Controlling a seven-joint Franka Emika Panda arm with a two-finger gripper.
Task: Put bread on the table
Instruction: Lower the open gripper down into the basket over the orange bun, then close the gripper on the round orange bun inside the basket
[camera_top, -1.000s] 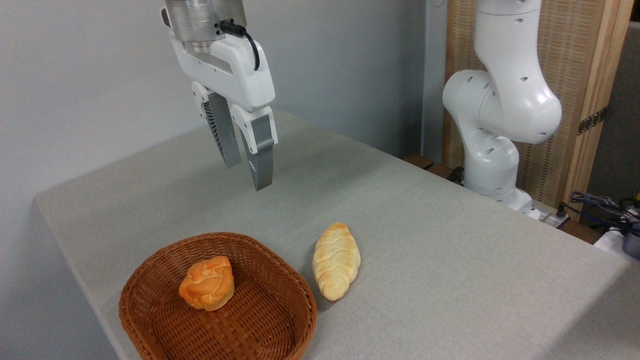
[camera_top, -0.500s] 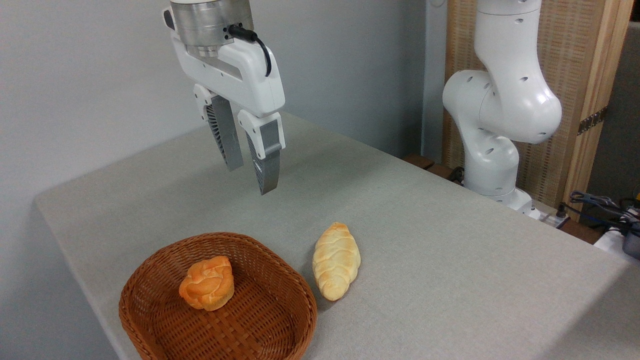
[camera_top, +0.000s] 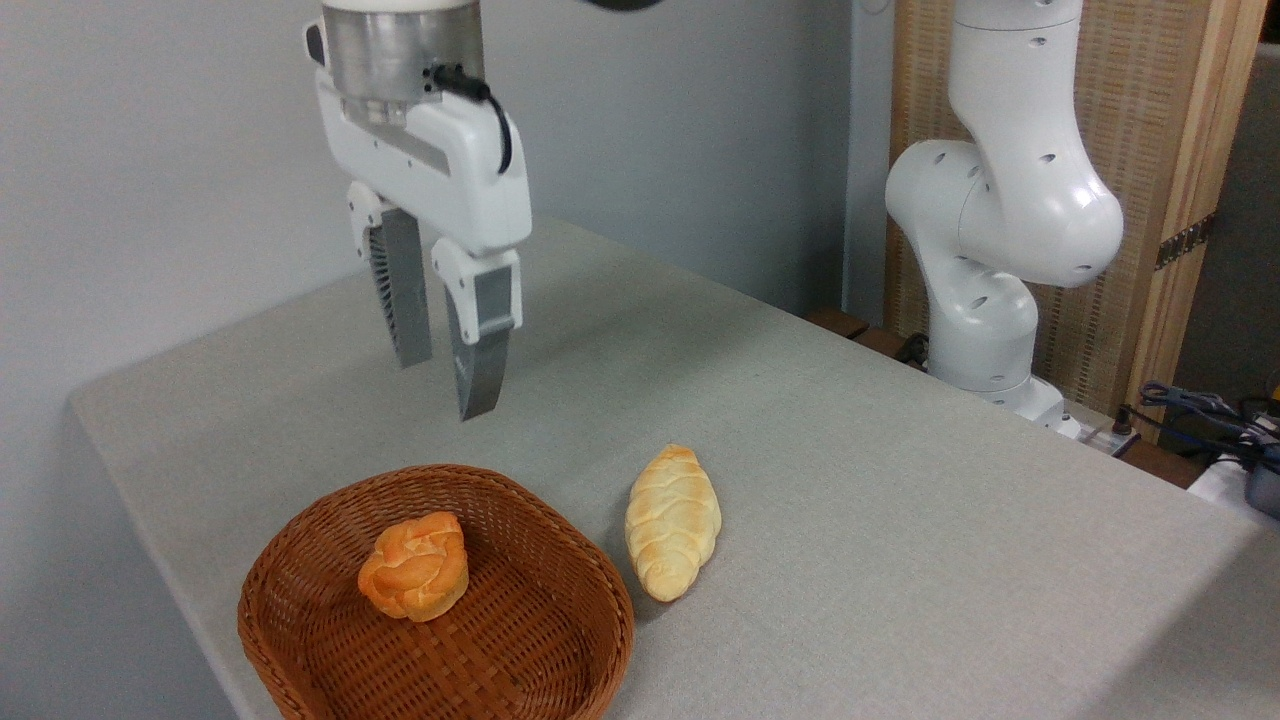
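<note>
Bread (camera_top: 414, 566) is sitting in the brown wicker basket (camera_top: 560, 640) near the front left corner of the table (camera_top: 850, 480), a bit left of the basket's middle, glossy knotted top facing up. From my seat the basket rim wraps all the way around it, so the woven wall is the one thing standing close on every side of the bun.

My gripper (camera_top: 445, 385) hangs in the air above the table, behind the basket and well clear of it, pointing pretty much straight down. Fingers (camera_top: 478, 345) are fully open with nothing between them. I can see the ribbed side of the far one and the flat grey back of the near one. No contact with bread, basket or tabletop.

Just to the right of the basket there's a longer pale yellow braided loaf (camera_top: 672, 520) lying on the grey cloth, its long axis running roughly front to back, close to the rim, though I can't tell whether it actually touches it.

Over on the right, the white arm base (camera_top: 985, 290) stands at the far edge of the table, well apart from the food. A wooden slatted panel (camera_top: 1130, 200) is behind it, and some cables (camera_top: 1200, 405) sit at the far right edge. Grey wall (camera_top: 150, 150) fills the left background.
</note>
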